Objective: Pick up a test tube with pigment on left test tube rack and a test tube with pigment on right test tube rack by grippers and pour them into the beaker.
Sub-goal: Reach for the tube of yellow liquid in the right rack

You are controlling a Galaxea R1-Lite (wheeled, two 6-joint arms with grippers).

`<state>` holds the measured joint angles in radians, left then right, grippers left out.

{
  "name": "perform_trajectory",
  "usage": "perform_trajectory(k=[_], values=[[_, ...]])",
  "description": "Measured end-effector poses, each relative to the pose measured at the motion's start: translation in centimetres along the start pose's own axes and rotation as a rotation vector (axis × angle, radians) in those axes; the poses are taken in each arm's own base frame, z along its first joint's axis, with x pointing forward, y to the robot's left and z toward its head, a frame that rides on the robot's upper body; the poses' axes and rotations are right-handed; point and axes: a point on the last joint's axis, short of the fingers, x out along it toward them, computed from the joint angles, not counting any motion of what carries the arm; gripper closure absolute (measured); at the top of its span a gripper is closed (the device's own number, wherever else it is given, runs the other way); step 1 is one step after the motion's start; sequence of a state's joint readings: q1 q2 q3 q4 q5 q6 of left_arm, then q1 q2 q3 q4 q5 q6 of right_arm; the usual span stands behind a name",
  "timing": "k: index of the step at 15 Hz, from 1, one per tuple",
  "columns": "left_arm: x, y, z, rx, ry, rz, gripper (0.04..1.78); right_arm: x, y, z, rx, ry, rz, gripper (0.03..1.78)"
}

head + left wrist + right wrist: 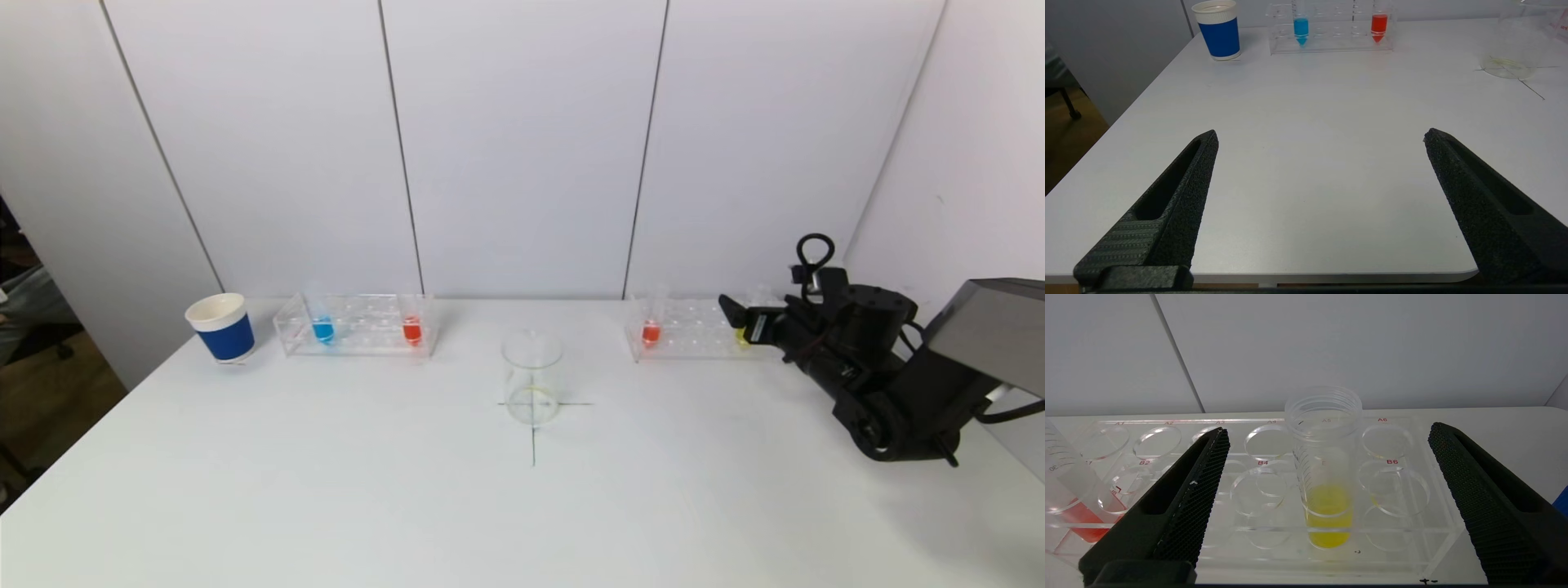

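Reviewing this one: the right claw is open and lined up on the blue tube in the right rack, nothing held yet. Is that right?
Not quite. The tube between the open right claw's fingers is yellow, not blue, as the right wrist view shows. The blue tube stands in the left rack. The rest holds: the claw is at the right rack and holds nothing.

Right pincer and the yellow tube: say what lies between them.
Nothing. In the right wrist view the open right pincer faces the yellow tube in the right rack, with only the rack's near edge and clear air before it.
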<state>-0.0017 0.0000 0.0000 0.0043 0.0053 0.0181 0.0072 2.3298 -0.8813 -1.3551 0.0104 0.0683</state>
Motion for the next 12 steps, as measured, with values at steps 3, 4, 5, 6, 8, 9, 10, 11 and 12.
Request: perform_trajectory(k=[3, 4, 5, 6, 8, 9, 10, 11, 12], values=[[0.0, 0.0, 0.0, 0.0, 0.0, 0.0, 0.06, 0.35, -0.01, -0.06, 0.0, 0.003, 0.0, 0.04], [0.0, 0.0, 0.0, 0.0, 0.0, 0.0, 0.06, 0.5, -0.01, -0.05, 0.0, 0.001, 0.0, 0.04], [0.0, 0.0, 0.0, 0.0, 0.0, 0.0, 0.06, 0.61, -0.01, -0.05, 0.0, -0.001, 0.0, 0.04], [0.0, 0.0, 0.0, 0.0, 0.0, 0.001, 0.06, 0.7, -0.01, -0.1, 0.0, -0.001, 0.0, 0.04], [0.0, 0.0, 0.0, 0.0, 0.0, 0.0, 0.06, 0.79, -0.02, -0.2, 0.0, 0.0, 0.0, 0.04], [0.0, 0.0, 0.0, 0.0, 0.0, 0.0, 0.06, 0.83, -0.02, -0.21, 0.0, -0.001, 0.0, 0.04], [0.0, 0.0, 0.0, 0.0, 0.0, 0.0, 0.06, 0.85, -0.02, -0.23, 0.0, -0.001, 0.0, 0.04], [0.0, 0.0, 0.0, 0.0, 0.0, 0.0, 0.06, 0.86, -0.03, -0.25, 0.0, -0.001, 0.0, 0.04], [0.0, 0.0, 0.0, 0.0, 0.0, 0.0, 0.06, 0.88, -0.03, -0.27, 0.0, 0.0, 0.0, 0.04]])
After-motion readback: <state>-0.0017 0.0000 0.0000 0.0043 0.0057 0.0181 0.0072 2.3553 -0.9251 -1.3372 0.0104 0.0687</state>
